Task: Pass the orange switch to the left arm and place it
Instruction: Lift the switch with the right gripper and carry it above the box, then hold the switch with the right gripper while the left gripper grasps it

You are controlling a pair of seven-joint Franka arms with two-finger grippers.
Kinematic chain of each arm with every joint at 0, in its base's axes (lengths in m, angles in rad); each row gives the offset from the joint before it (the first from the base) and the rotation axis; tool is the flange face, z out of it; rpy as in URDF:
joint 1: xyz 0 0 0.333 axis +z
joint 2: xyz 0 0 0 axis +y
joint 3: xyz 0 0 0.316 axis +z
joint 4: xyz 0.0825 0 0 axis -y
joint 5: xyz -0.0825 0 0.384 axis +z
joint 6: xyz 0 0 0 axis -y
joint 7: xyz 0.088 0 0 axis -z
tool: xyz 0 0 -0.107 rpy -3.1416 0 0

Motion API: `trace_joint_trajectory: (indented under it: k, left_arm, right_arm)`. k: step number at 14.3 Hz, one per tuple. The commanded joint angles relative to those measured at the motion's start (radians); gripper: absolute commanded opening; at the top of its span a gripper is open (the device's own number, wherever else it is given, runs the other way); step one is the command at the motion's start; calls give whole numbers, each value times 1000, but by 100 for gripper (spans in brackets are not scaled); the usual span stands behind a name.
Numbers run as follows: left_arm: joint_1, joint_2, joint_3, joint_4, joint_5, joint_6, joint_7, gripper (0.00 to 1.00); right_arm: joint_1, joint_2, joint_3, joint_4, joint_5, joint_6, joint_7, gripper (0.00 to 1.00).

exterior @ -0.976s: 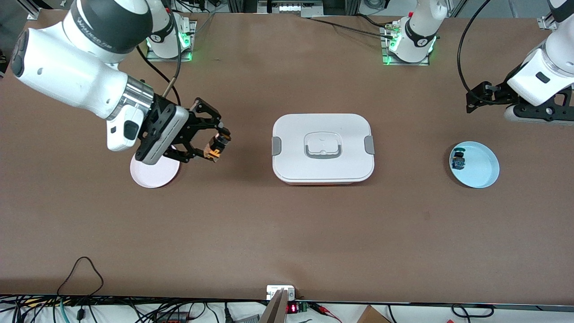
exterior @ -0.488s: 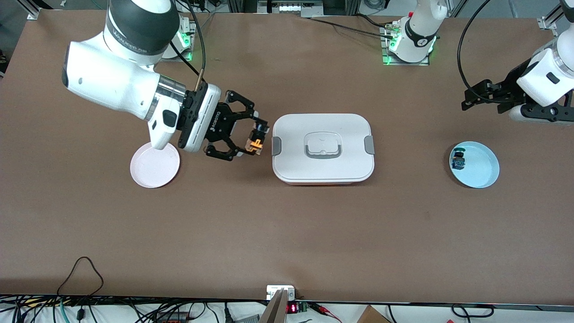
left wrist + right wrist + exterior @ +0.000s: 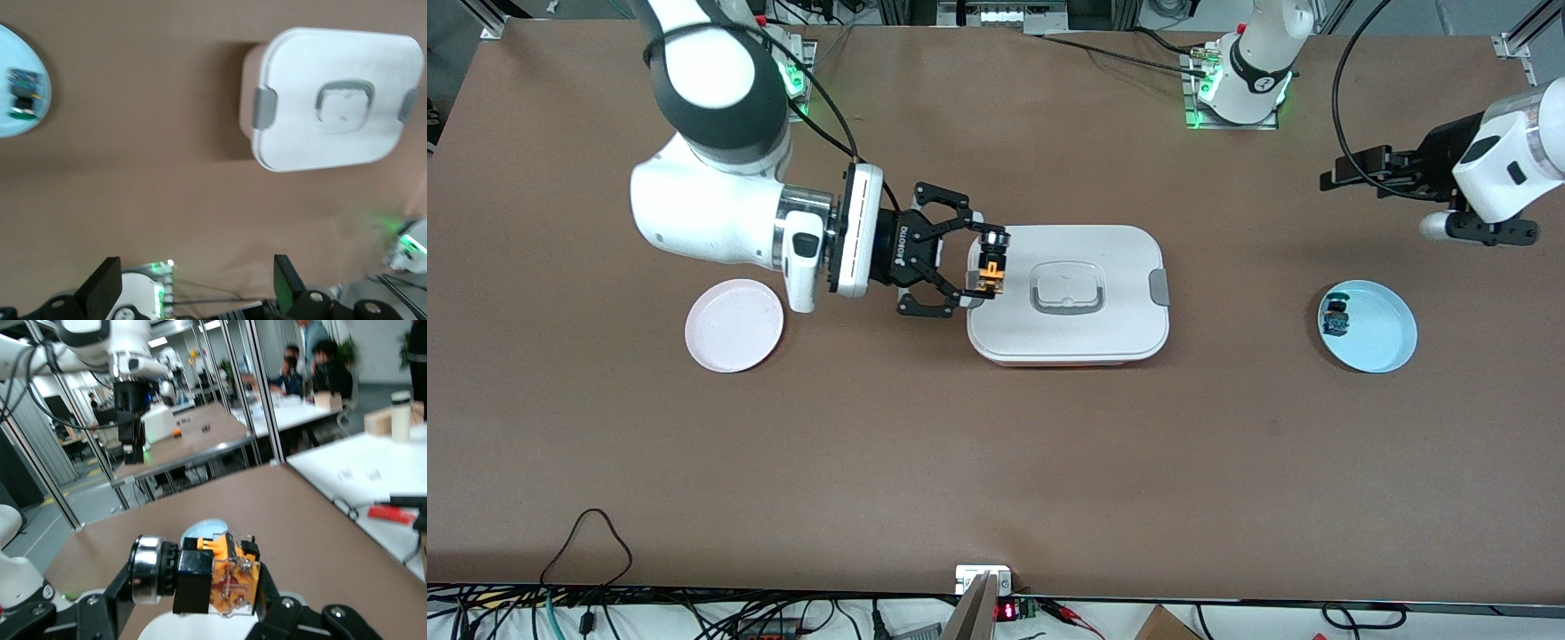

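Note:
My right gripper (image 3: 983, 265) is shut on the orange switch (image 3: 990, 263) and holds it in the air over the edge of the white box (image 3: 1103, 333) at the right arm's end. In the right wrist view the switch (image 3: 207, 577) lies sideways between the black fingers, silver ring and black collar to one side, orange body to the other. My left gripper (image 3: 1329, 173) is open and empty, up in the air over bare table toward the left arm's end. Its two fingertips (image 3: 103, 290) show apart in the left wrist view, with the box (image 3: 333, 60) below.
A pink plate (image 3: 734, 324) lies toward the right arm's end. A light blue plate (image 3: 1383, 333) toward the left arm's end holds a small blue switch (image 3: 1335, 317). Cables and a power strip run along the table edge nearest the front camera.
My right gripper has carried the orange switch from beside the pink plate toward the box and now hangs over its edge. My left arm has swung and its gripper has shifted slightly toward the box.

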Motion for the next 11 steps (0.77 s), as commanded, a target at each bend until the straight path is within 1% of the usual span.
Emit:
trace_joint_trajectory:
  k: [1, 3, 6, 7, 9, 10, 11]
  left_arm:
    - [6, 37, -2, 15, -152, -51, 6, 100]
    - [6, 60, -2, 11, -303, -52, 3, 100]
    - [6, 80, 0, 1, -533, -56, 8, 100]
    - [6, 94, 0, 1, -603, -34, 9, 100]
    - [5, 112, -3, -8, -769, 32, 14, 100]
    - [2, 111, -12, -31, -846, 84, 14, 100]
    - [-9, 109, -17, -60, -898, 152, 14, 100]
  right_arm:
    - [41, 23, -3, 1, 168, 7, -162, 0]
    - [75, 26, -3, 4, 203, 10, -173, 0]
    - [96, 26, -3, 7, 217, 10, -178, 0]
    - [98, 26, -3, 7, 219, 9, -176, 0]
    - [107, 26, -3, 9, 252, 7, -178, 0]
    - [107, 25, -3, 9, 269, 7, -183, 0]
    - [107, 25, -3, 9, 281, 6, -186, 0]
